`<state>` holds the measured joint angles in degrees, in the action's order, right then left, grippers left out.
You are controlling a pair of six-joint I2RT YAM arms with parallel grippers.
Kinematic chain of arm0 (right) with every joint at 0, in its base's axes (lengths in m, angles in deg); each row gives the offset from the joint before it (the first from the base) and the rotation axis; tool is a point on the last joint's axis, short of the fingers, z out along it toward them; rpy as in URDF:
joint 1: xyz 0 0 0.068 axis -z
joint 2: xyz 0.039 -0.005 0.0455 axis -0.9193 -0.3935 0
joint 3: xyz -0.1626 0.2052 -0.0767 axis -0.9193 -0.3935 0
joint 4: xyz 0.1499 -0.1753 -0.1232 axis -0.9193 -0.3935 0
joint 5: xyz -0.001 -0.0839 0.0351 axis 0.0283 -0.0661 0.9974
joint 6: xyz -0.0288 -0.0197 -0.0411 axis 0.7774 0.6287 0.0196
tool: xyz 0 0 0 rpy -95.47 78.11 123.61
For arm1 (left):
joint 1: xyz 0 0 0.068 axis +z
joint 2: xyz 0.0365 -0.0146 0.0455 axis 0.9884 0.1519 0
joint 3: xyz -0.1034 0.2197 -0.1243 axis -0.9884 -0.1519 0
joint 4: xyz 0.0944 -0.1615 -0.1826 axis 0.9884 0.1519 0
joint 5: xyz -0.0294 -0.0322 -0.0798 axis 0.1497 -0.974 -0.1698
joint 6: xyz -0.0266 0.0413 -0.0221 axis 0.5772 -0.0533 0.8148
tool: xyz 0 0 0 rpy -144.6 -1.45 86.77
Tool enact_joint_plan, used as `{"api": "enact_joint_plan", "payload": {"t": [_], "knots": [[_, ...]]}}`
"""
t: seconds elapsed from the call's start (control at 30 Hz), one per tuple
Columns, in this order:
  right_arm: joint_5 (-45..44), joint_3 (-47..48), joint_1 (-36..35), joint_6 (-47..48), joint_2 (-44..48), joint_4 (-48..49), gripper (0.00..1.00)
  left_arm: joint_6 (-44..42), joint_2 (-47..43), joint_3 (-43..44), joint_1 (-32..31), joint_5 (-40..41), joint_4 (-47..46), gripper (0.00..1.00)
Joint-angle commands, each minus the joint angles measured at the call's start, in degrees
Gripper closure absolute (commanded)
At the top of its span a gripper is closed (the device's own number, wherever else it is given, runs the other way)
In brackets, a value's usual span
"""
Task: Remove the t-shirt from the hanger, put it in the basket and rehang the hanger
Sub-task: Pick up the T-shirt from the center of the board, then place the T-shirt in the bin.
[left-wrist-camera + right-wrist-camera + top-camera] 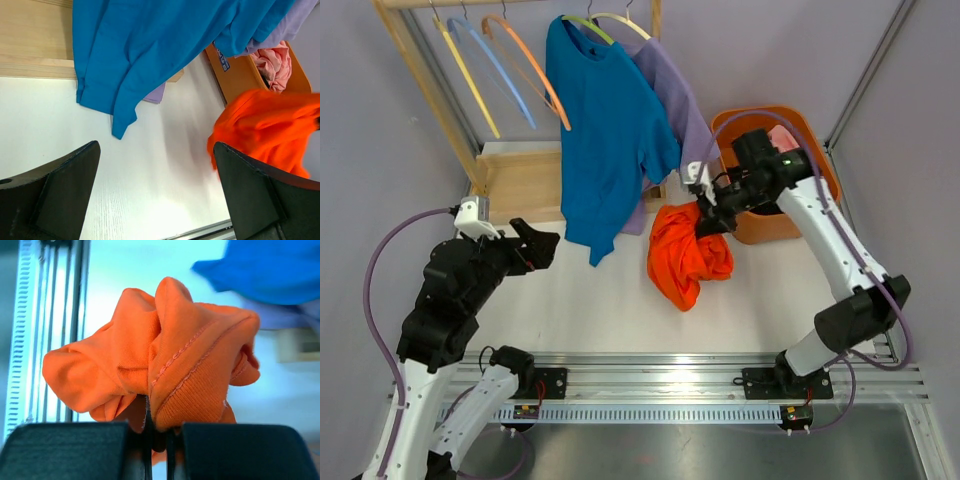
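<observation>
White tabletop (580, 300) spreads before both arms, with pale grey walls behind it. The right gripper (157, 435) is clamped on a bunched fold of the orange t-shirt (165, 355). Its two black fingers are pressed almost together, with a stitched hem standing up between them. In the top view the right gripper (708, 215) holds the orange t-shirt (685, 255) by its upper edge. The rest of the cloth hangs in a crumpled bunch above the table. The garment is off the rack and well apart from the hangers.

Just behind the right gripper stands an orange bin (820, 150) with a pink cloth (782, 135) inside. The arm reaches across the bin's front rim. To the left of the gripper a blue t-shirt (605, 140) hangs from a green hanger (590, 27), and its hem ends near the bunch. A lilac garment (680, 95) hangs just behind it, partly covered, between the blue t-shirt and the bin.

Further left on the wooden rack (430, 90) hang a yellow hanger (470, 80), a blue hanger (505, 75) and an orange hanger (535, 75), side by side. A wooden base board (525, 180) lies under them.

The left gripper (535, 245) hovers over the table at the left, with its jaws spread wide and nothing between them. From its wrist camera the blue t-shirt's hem and the orange bunch both lie beyond its fingers (55, 195).
</observation>
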<state>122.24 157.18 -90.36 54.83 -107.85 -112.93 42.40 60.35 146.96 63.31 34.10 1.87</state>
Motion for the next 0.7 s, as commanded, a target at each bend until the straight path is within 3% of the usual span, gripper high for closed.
{"api": "enact_joint_plan", "payload": {"t": [0.0,0.17,0.37,0.4,0.53,0.67], "knots": [[7.82,6.67,5.32,-0.02,5.43,-8.04,1.0,-0.63,1.85,-0.53,-0.06,-2.6,-5.11,0.01],[13.26,15.8,17.97,-14.24,6.67,2.15,1.0,-0.46,3.43,-2.12,-0.06,-4.54,-8.27,0.01],[11.18,26.53,31.23,-37.18,3.08,25.08,1.0,-1.07,3.79,-2.29,-0.06,-5.51,-8.71,0.01],[10.47,27.93,32.39,-42.17,2.11,30.33,1.0,-1.07,3.7,-2.38,-0.06,-5.59,-8.54,0.01],[6.6,38.99,34.95,-47.75,-5.35,33.72,1.0,-0.37,1.77,-3.61,-0.06,-5.5,-8.71,0.01],[1.95,40.52,35.04,-52.4,-11.95,36.79,1.0,0.95,-0.25,-5.02,-0.06,-4.89,-8.8,0.01]]}}
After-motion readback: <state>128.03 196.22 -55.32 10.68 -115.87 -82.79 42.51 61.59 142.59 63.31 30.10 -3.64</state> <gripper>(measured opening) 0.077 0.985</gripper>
